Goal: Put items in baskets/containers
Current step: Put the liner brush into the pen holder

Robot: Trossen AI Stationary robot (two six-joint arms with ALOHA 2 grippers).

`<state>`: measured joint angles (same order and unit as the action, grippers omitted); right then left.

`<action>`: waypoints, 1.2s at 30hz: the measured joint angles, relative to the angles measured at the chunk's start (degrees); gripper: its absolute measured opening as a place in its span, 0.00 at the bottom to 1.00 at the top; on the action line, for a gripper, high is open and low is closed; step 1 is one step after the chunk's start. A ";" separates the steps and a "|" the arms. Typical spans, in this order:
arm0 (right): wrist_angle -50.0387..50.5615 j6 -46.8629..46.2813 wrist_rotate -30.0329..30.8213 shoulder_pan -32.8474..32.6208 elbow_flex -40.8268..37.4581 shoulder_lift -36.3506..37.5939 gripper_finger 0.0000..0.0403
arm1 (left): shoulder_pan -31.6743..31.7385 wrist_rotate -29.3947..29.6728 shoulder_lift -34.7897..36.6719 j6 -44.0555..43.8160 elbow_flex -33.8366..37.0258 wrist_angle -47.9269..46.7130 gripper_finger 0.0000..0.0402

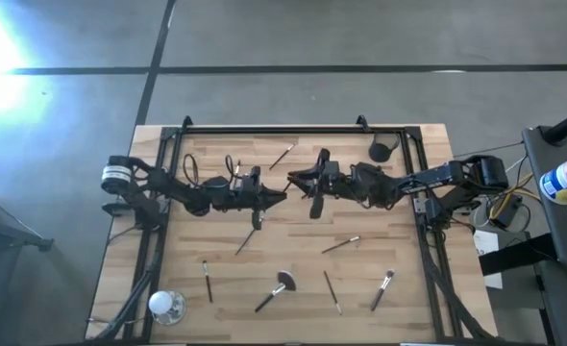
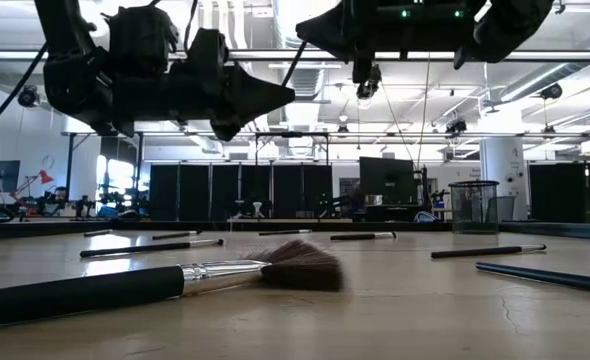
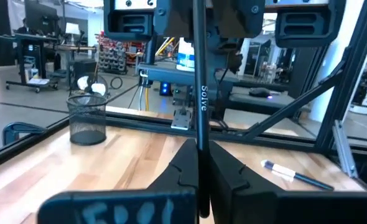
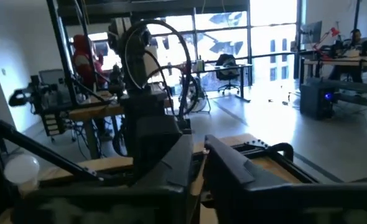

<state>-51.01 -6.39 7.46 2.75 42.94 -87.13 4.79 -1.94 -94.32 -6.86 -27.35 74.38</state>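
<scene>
above the middle of the table both arms meet, the left gripper (image 3: 199, 168) clamped on a slim dark brush (image 3: 199, 74) whose long axis stands upright between its fingers. the right gripper (image 1: 301, 180), fingers drawn together just beside it, is nearer the dark mesh cup (image 1: 381, 150) by the far right corner; other brushes lie toward the near edge.

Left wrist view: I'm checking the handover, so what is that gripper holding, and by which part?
The left gripper is shut on a dark makeup brush, gripped on its handle.
</scene>
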 joint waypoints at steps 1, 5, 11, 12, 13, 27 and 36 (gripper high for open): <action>0.11 0.55 -0.02 -0.25 0.00 -0.09 0.05 | 0.01 -0.10 -0.05 0.66 0.06 -0.12 0.02; 0.43 1.26 -0.04 -0.59 0.00 -0.60 0.03 | 0.14 0.42 -0.07 -1.08 0.09 -1.37 0.06; 5.22 3.06 3.85 -0.81 -0.37 1.85 0.03 | 0.27 1.19 2.25 -1.99 0.79 -5.62 0.27; 7.03 3.34 5.10 -0.79 -0.47 2.96 0.03 | 0.27 1.32 2.77 -1.70 1.14 -6.09 0.29; 9.01 3.60 6.55 -0.63 -0.59 4.34 0.03 | 0.27 1.45 3.13 -1.39 1.66 -6.04 0.31; 50.24 -5.12 34.21 11.41 -5.36 33.95 0.02 | 0.25 0.99 5.87 0.42 10.01 -5.86 0.35; 60.61 -13.14 27.11 34.83 -5.68 35.43 0.02 | 0.25 1.01 6.29 0.47 10.47 -5.39 0.35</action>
<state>9.61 -19.53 34.57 37.58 37.26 -51.69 5.04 -0.93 -88.03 -6.39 -16.88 68.99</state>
